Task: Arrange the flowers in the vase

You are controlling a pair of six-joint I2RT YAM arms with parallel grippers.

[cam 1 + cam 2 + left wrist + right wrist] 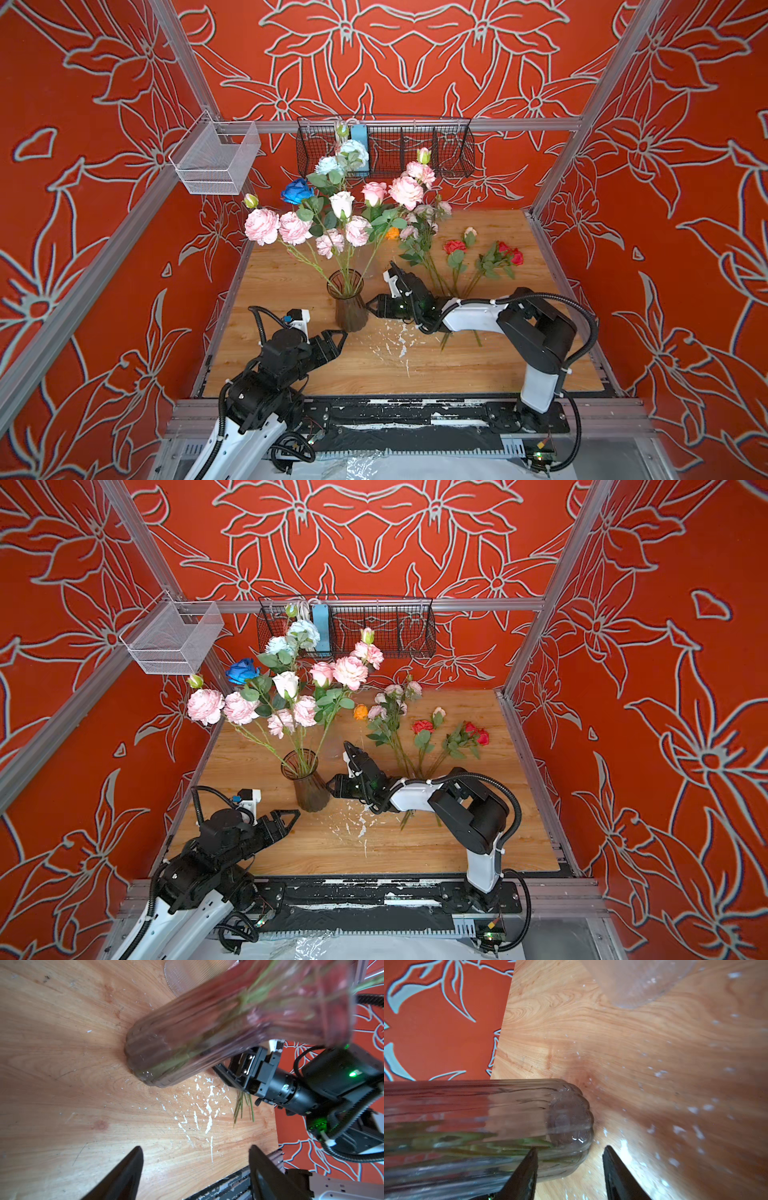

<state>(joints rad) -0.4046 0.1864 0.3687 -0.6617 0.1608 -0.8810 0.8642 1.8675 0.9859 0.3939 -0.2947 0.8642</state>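
Two arms, two hands, one vase.

Nearest, in front of the ribbed smoky glass vase (350, 309) and to its left in both top views: left hand (340, 337), low over the wooden tabletop (457, 374), aimed at the vase's foot, fingers spread wide, nothing between.

Right of the vase, level with its lower body: right hand (370, 308), forearm stretched flat, fingers apart, tips just beside the glass, clamped on nothing.

Standing in the vase: flowers (357, 230), by head seven large pale pink heads (262, 224), one white rose (341, 203), one deep blue rose (297, 191), two light blue heads (328, 165).

Beyond the vase to the right, lying flat: one spray of small pink heads (419, 232), one orange head (392, 233), three red heads (454, 246), stem ends (444, 345) under the right forearm.

Farthest behind the vase: one black wire basket (415, 145), one white mesh basket (216, 162).
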